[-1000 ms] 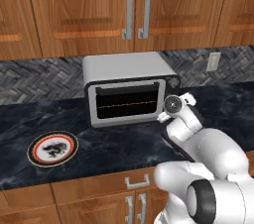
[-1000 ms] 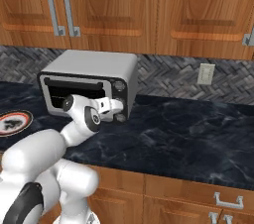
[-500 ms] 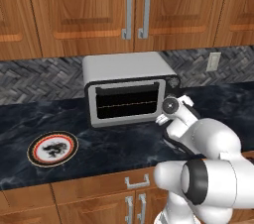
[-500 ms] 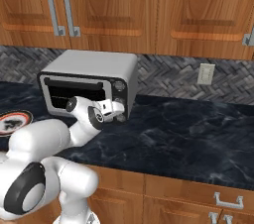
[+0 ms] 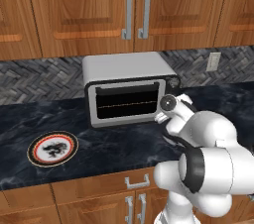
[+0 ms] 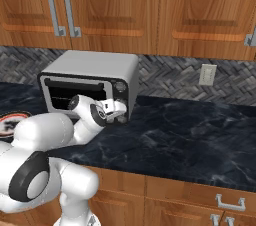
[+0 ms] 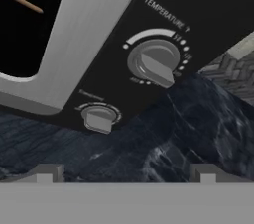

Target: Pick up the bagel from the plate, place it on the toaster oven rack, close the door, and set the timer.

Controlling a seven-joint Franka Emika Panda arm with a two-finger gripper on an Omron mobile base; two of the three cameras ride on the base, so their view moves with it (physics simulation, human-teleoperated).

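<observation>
Two dials fill the close view; gripper (image 7: 124, 173) open and empty, now nearer the smaller lower knob (image 7: 99, 118). Plate (image 5: 52, 148) bare, so timer-setting looks next.

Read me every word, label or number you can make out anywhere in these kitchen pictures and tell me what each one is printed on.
"TEMPERATURE": white capitals arcing above the large grey upper knob on the silver-grey toaster oven's black control panel.
Small white label above the smaller lower knob: too blurred to read.
White marks at the panel's top right corner: cut off, unreadable.
Round white plate with dark red rim: a dark central pattern, no legible text.
</observation>
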